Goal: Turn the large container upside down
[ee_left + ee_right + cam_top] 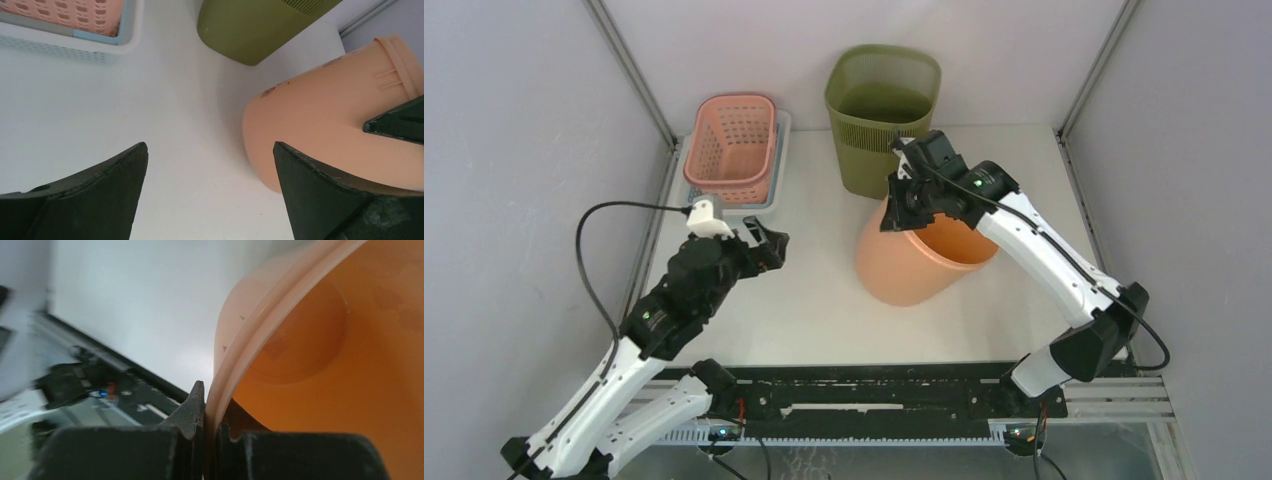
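The right pincer (pixel 209 407) is clenching the thin rim of the large container (pixel 912 262), which is tilting at mid-surface (pixel 804 300) just in front of the green bin (pixel 882 110), while the left pincer (pixel 210 160) is hanging released nearby, so the narrow edge-hold is likely risking a slip mid-turn.

Large container (pixel 919 262) plain orange-peach; bin (pixel 882 118) olive green, fine mesh; basket (pixel 732 146) pink, perforated, on pale blue tray (pixel 780 160); table (pixel 804 300) white.
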`<state>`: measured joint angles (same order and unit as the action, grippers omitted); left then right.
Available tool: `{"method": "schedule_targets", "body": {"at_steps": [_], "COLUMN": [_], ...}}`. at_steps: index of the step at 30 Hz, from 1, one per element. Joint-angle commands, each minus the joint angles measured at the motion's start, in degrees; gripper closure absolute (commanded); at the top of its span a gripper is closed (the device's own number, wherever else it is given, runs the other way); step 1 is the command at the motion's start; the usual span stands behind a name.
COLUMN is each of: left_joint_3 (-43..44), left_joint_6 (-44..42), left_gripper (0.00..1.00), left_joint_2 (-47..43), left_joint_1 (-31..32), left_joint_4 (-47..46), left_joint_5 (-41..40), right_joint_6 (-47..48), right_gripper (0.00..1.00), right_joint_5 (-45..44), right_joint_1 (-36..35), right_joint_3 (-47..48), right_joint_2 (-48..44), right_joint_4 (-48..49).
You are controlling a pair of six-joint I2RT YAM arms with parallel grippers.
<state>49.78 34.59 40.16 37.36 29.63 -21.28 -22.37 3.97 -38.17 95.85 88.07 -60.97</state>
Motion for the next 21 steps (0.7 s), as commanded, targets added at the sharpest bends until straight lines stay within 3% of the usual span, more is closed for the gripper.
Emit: {"method": "schedule_targets", "body": {"at_steps": [1,7,12,21], "left_joint_3": [1.6,1.2,0.6,-0.5], "left_joint_6": [0.2,0.0,0.2,0.3], "left_gripper": [0.00,0.00,0.00,0.00], "left_joint_2": [-2.9,-4.6,-3.0,-2.6], "left_joint_1": [-0.1,-0.3,-0.3,-0.3], "left_joint_4": [4.4,5.9,4.8,4.3], "left_joint_5": [-2.5,-3.5,-2.5,-3.0], "right_joint_6": [-6.8,-19.7,-34.8,-40.3], "right_gripper": [1.00,1.00,1.00,1.00], "right_joint_5": [17.1,29.6,38.5,40.6], "right_joint_1": [3.2,9.5,11.3,12.0], "right_joint_3": [-3.8,-26.8,-41.8,-48.8], "right_joint_2": [-7.5,-16.1,-16.4,-9.5], "right_joint_4": [16.9,44.1,75.0,88.2]}}
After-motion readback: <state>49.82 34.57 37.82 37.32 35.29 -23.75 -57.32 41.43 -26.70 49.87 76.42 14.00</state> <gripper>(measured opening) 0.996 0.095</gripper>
